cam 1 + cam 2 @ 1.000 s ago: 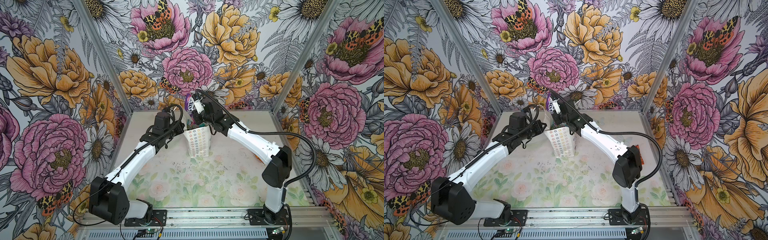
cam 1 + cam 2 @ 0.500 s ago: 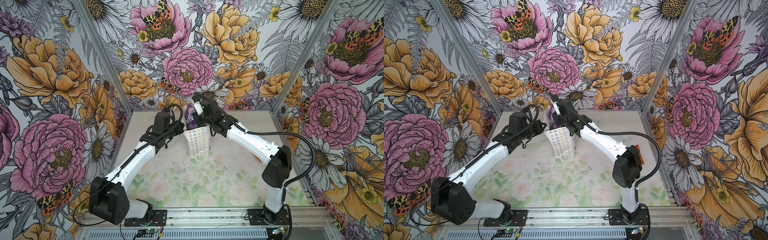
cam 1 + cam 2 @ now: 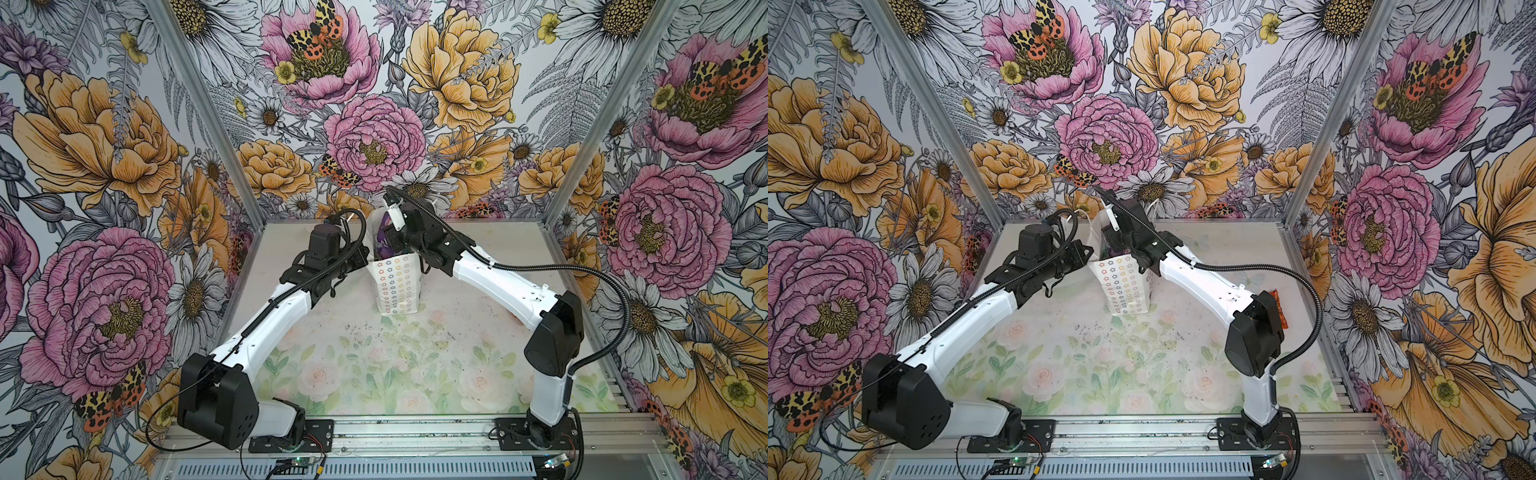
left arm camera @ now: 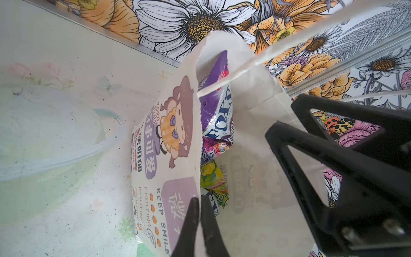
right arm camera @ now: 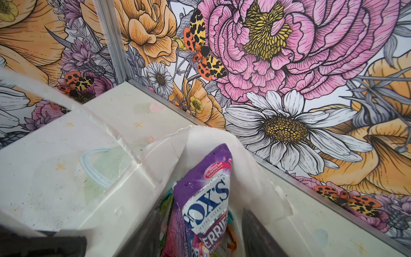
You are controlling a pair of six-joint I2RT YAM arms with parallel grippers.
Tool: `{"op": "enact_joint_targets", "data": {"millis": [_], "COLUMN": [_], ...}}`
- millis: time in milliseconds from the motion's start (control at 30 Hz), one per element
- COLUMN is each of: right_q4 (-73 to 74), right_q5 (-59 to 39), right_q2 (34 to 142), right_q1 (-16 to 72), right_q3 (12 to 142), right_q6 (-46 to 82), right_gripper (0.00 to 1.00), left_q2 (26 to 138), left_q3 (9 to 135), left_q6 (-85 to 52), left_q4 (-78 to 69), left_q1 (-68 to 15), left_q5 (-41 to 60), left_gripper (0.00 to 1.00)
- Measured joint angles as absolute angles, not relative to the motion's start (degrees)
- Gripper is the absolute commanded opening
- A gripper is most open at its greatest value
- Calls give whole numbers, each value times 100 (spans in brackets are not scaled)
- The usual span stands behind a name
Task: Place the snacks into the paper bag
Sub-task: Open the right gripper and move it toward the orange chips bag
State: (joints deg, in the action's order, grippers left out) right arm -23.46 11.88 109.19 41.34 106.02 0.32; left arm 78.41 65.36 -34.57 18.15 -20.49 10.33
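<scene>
The left arm (image 3: 270, 316) rises from its base at the front and bends at the elbow toward the middle. Its wrist (image 3: 328, 249) lies nearly level. The left gripper (image 4: 199, 201) is closed tight and pinches the rim of the paper bag (image 4: 173, 155) between its two fingers. The right arm (image 3: 498, 278) leans in from the opposite side, with its wrist (image 3: 419, 232) tipped downward. The right gripper (image 4: 283, 115) points into the mouth of the bag, its jaws standing apart.

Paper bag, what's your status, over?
Left gripper shut on bag rim. Right gripper open in the mouth, purple packet loose inside. Orange packet out on table, behind right arm.
</scene>
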Motion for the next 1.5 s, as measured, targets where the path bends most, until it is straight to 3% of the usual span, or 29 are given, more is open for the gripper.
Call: {"op": "enact_joint_targets", "data": {"millis": [233,667,1267,1500], "right_q4": [-2346,-2324,-2331,-2523], "right_q5": [1245,1538,2965,3625], "right_q2": [10621,9636,7664,7006], "right_q1": [4134,4134,4132,3955], "right_q3": [10438,9979,8274,7605], "right_q6": [34,-5,-93,467], "right_gripper": [71,78,88,91], "left_q2": [7841,7841,7841,7841], "left_q3": [6536,6536,6536,6536], "left_q6": [-3459,-3457,-3457,-3457], "left_q4": [1815,1815,1815,1815], "left_q1": [-2049,-2049,-2049,-2049], "left_q5": [1031,1031,1033,1033], "left_gripper": [0,0,0,0]}}
